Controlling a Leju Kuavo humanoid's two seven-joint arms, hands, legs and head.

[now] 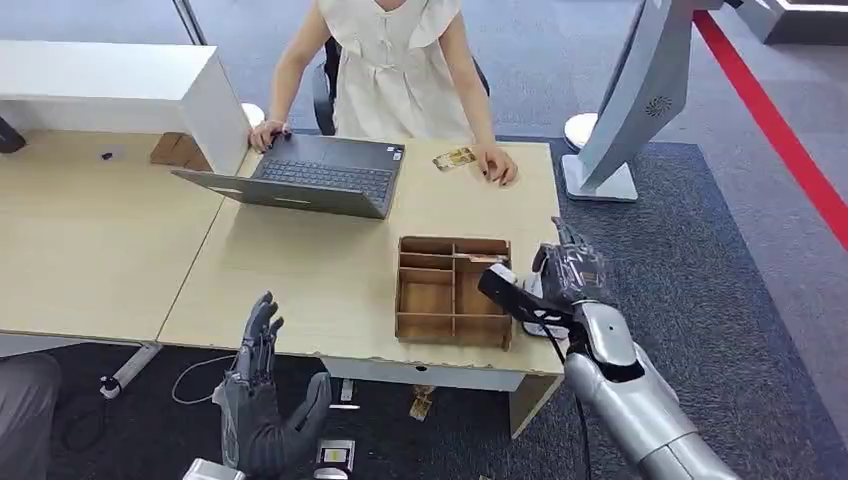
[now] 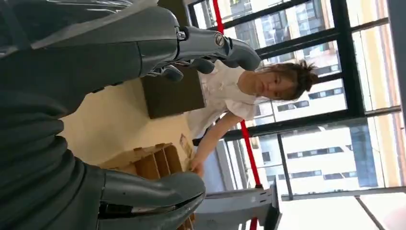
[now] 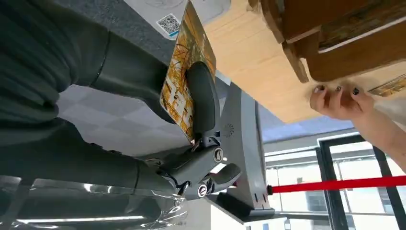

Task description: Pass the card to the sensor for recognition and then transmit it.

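Observation:
My right hand hovers at the table's right edge, beside the wooden divider box. In the right wrist view it pinches a yellow-orange printed card between the thumb and fingers. The card stands on edge close to a white sensor pad with a QR code. That pad shows as a white patch under the hand in the head view. A second card lies on the table by the person's hand. My left hand is open, below the table's front edge, holding nothing.
A person in a white dress sits across the table behind an open laptop. A grey kiosk stand rises on the carpet to the right. A white cabinet stands at the far left.

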